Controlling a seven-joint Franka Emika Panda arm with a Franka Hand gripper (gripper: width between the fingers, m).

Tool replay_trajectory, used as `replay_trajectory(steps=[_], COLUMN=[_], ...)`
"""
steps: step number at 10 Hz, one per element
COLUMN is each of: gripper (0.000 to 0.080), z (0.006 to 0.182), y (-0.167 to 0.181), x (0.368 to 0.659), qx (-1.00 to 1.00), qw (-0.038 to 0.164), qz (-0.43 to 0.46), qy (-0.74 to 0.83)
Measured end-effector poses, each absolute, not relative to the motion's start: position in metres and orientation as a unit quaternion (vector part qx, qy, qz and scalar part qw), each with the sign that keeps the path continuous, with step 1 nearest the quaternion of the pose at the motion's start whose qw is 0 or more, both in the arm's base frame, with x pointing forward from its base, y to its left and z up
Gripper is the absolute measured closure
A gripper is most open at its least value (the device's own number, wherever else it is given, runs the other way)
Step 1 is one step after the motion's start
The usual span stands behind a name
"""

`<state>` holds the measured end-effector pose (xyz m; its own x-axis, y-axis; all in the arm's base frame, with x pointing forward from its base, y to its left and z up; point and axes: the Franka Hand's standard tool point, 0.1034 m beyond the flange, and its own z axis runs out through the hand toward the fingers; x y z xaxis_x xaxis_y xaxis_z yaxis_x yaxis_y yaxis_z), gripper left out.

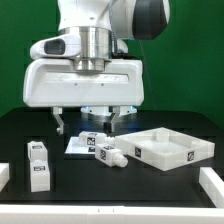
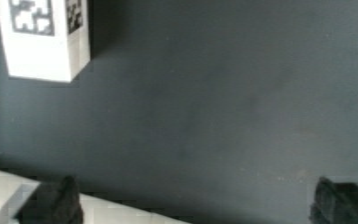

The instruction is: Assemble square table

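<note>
hand [image 1: 89,122] is open, nothing betw. the fingers. to take the leg [image 2: 48,38]: centre over it first, then go down straight.

White square top [image 1: 172,148], tray-like with raised rim, flat on the bench [image 1: 150,190] at the exterior view's right, tag on its near wall. Left legs [image 1: 40,175]: short white tagged blocks, close together, far left. Middle leg [image 1: 107,152] on its side, near the top's left corner. In the wrist view, one tagged leg [image 2: 46,40], slightly tilted.
</note>
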<state>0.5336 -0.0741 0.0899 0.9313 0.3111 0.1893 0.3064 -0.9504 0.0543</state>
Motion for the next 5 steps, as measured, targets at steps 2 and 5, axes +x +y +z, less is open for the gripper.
replay_trajectory(steps=[2, 5], gripper=[0.015, 0.015], z=[0.09, 0.094], y=[-0.071, -0.026], x=[0.534, 0.533], qx=[0.981, 0.959], qw=[0.013, 0.022], qz=[0.099, 0.102], qy=[0.165, 0.263])
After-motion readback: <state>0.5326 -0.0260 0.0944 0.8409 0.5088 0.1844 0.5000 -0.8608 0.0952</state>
